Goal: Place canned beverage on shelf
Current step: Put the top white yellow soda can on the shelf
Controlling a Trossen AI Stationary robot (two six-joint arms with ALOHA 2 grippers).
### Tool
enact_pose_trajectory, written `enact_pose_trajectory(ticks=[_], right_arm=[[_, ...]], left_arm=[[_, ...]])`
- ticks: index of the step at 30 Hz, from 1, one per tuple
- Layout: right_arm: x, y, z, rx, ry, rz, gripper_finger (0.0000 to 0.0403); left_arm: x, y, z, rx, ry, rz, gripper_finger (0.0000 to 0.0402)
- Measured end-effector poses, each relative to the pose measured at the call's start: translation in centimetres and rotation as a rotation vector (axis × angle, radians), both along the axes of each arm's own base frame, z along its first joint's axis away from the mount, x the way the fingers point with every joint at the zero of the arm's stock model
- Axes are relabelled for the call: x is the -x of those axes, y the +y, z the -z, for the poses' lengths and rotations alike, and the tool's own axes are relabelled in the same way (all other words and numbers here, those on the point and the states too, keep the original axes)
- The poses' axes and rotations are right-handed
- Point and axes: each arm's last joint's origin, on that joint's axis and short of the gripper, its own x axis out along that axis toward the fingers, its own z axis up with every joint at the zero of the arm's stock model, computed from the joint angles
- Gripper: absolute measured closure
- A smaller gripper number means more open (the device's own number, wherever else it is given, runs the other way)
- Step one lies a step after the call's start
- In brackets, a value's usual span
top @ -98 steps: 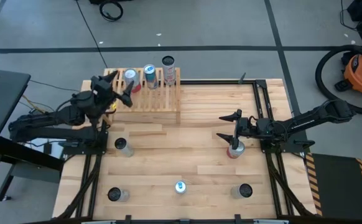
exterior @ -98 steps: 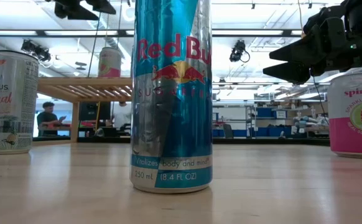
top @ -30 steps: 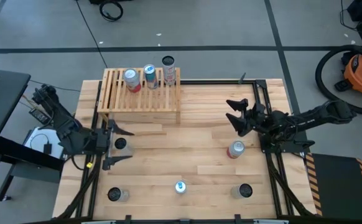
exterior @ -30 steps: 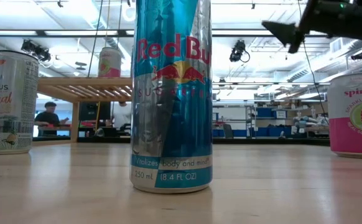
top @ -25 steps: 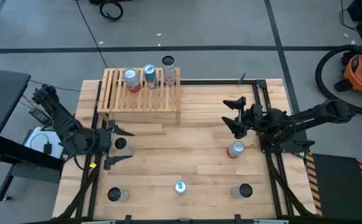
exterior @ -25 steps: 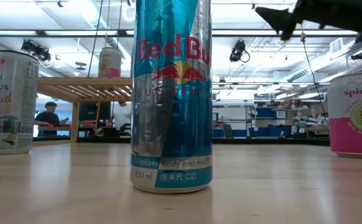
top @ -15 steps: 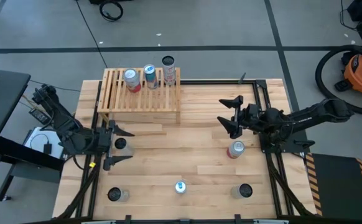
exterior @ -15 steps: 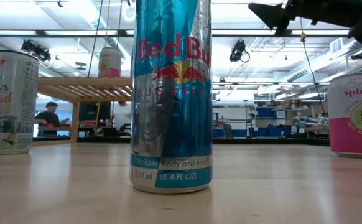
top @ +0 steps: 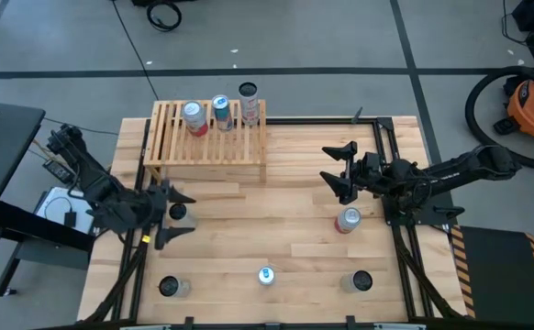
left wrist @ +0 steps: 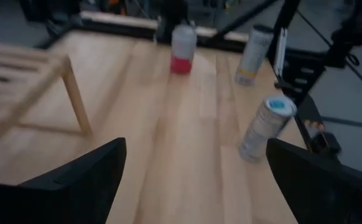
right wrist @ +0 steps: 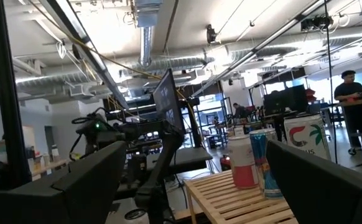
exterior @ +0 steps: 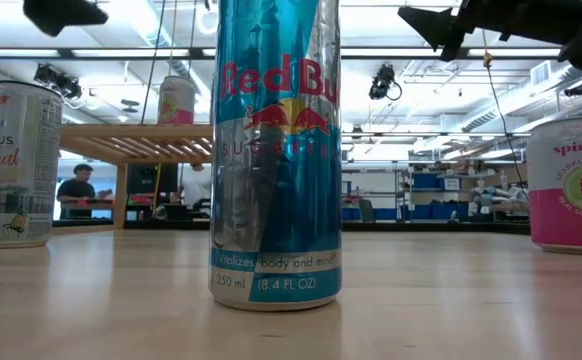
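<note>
The slatted wooden shelf [top: 207,139] stands at the table's far left and bears three cans [top: 221,112]. Five more cans stand on the table: one [top: 177,213] under my left gripper, a blue-topped one [top: 265,275] at the near middle, a pink one [top: 347,220] below my right gripper, and two near the front corners [top: 168,287] [top: 360,281]. My left gripper [top: 173,216] hovers open above its can, tipped slightly down toward the table [left wrist: 193,174]. My right gripper [top: 337,165] hangs open in the air, pointing toward the shelf [right wrist: 243,199] and slightly up.
In the low view the blue and silver can [exterior: 276,150] fills the middle, with a white can [exterior: 16,165] to its left and the pink can [exterior: 571,185] to its right. Bare planks lie between the shelf and the near cans. Dark frame rails [top: 391,183] run along both table sides.
My right gripper has risen, still open. My left gripper has rolled about its own axis and tipped downward over the can beside it; one of its fingers now shows at the low view's upper left. No can has moved.
</note>
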Motion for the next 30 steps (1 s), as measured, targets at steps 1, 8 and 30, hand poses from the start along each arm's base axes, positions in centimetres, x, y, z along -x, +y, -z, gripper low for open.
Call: enact_pose_trajectory(ticks=[1, 8, 30], right_arm=[[0.0, 0.0, 0.0, 0.0, 0.001, 0.0, 0.0004], [0.0, 0.0, 0.1, 0.0, 0.007, 0.0, 0.0004], [-1.0, 0.1, 1.3, -0.014, 0.091, -0.009, 0.0004]], left_arm=[[0.1, 0.0, 0.1, 0.011, 0.016, 0.007, 0.0012], [0.5, 0.4, -0.5, 0.046, 0.13, 0.038, 0.0012], [1.0, 2.5, -1.0, 0.057, 0.518, -0.127, 0.0012]])
